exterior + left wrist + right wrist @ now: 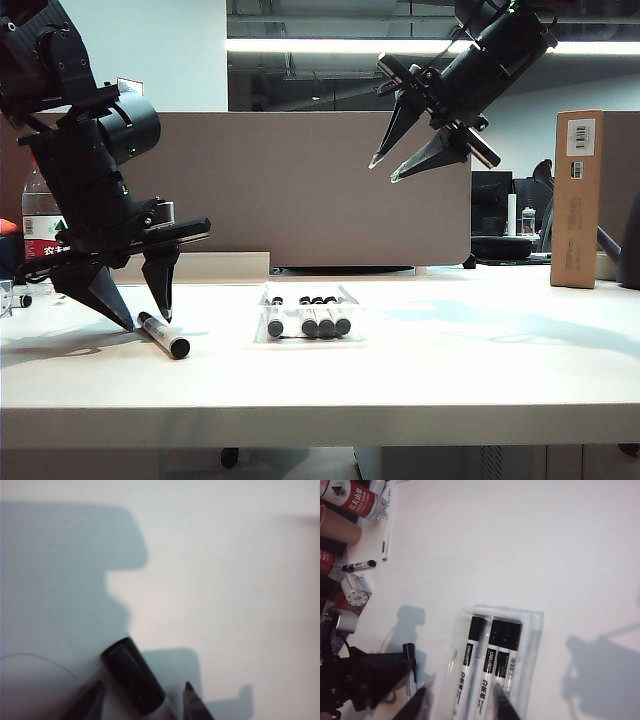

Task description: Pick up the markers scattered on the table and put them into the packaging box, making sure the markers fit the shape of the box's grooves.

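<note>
Four markers [310, 318] lie in the packaging box [306, 314]; one marker [163, 335] is on the table [450, 360] under the left gripper [146, 318].

In the exterior view the left gripper stands low at the left of the table, its two fingertips on either side of the loose marker, which lies flat and slanted with its black cap toward the back. In the left wrist view the cap [132, 675] sits between the fingers [196, 702], with gaps at both sides, so the jaws are partly open and not pressing it. The right gripper [383, 170] hangs high above the box, jaws moderately apart and holding nothing. The clear box rests near the middle of the table, and its markers are side by side in the grooves [532, 645], one groove between them without a marker. A brown cardboard box [577, 198] stands far right.
</note>
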Robot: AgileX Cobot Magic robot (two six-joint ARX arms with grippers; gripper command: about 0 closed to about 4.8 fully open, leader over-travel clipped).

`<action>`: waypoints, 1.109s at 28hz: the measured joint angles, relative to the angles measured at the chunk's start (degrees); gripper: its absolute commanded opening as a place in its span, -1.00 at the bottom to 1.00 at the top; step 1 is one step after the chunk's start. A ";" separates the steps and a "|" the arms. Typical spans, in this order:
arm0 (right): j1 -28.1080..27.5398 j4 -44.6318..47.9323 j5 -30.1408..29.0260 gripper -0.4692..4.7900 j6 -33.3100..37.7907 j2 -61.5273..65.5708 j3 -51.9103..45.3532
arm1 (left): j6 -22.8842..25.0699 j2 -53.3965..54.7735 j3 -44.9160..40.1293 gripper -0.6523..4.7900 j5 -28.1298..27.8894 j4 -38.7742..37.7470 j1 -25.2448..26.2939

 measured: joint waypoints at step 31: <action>-0.04 -0.04 0.02 -0.22 -0.42 -0.37 0.02 | 4.33 2.05 6.88 -0.78 2.23 -7.23 0.07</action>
